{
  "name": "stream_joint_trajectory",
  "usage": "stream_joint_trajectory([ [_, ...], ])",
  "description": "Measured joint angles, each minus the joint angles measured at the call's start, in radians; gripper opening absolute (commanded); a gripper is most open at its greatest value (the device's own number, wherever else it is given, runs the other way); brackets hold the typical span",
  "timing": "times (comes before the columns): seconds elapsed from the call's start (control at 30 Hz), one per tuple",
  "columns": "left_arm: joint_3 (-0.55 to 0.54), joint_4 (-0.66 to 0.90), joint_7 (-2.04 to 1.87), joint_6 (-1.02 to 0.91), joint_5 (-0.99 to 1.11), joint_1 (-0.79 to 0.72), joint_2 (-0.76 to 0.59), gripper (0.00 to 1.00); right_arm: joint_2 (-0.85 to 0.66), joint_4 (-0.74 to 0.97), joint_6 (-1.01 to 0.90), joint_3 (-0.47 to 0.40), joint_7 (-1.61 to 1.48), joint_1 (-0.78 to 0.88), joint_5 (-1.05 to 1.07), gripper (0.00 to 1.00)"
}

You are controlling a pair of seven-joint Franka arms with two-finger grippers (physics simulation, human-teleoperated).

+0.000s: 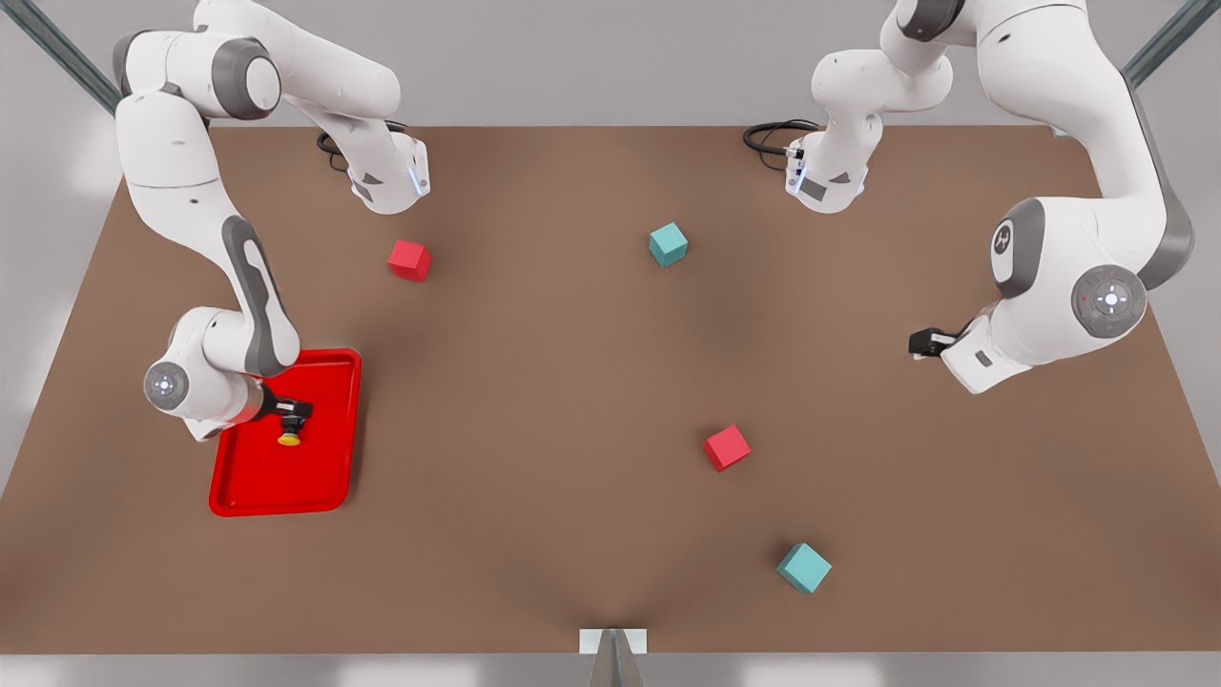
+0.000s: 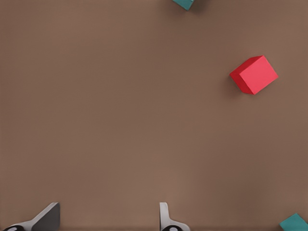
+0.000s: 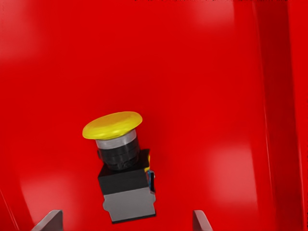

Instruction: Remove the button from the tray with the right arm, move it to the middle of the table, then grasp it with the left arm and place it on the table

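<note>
The red tray (image 1: 286, 487) lies on the brown table (image 1: 534, 401) at the front view's left. In it is the button (image 1: 289, 437), a dark grey body with a yellow cap. My right gripper (image 1: 291, 415) hovers low over the tray. In the right wrist view the button (image 3: 126, 178) sits tilted between the open fingertips (image 3: 50, 220), which stand apart from its body. The tray floor (image 3: 216, 96) lies behind it. My left gripper (image 1: 925, 342) waits above the table at the front view's right, open (image 2: 106, 224) with nothing between its fingers.
Two red cubes (image 1: 409, 260) (image 1: 727, 447) and two teal cubes (image 1: 668, 244) (image 1: 803, 567) are scattered on the table. The left wrist view has a red cube (image 2: 254, 74) and parts of two teal cubes (image 2: 185, 3) (image 2: 294, 224). Bare tabletop lies in the middle.
</note>
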Motion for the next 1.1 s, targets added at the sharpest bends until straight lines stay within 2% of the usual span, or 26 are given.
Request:
stream_joint_trajectory([
  [0.93,0.000,0.000,0.006,0.000,-0.014,0.002,0.006,1.00,0.067,0.023,0.042,0.000,-0.192,-0.005,0.002,1.00],
  [0.97,0.000,0.000,0.007,0.000,-0.014,0.002,0.006,1.00,0.067,0.023,0.042,0.000,-0.192,-0.006,0.002,0.98],
  [1.0,0.000,0.000,0.007,0.000,-0.014,0.002,0.006,1.00,0.067,0.023,0.042,0.000,-0.193,-0.006,0.003,0.82],
  [1.1,0.000,0.000,0.007,0.000,-0.015,0.002,0.006,1.00,0.065,0.022,0.040,0.000,-0.194,-0.003,0.002,0.72],
])
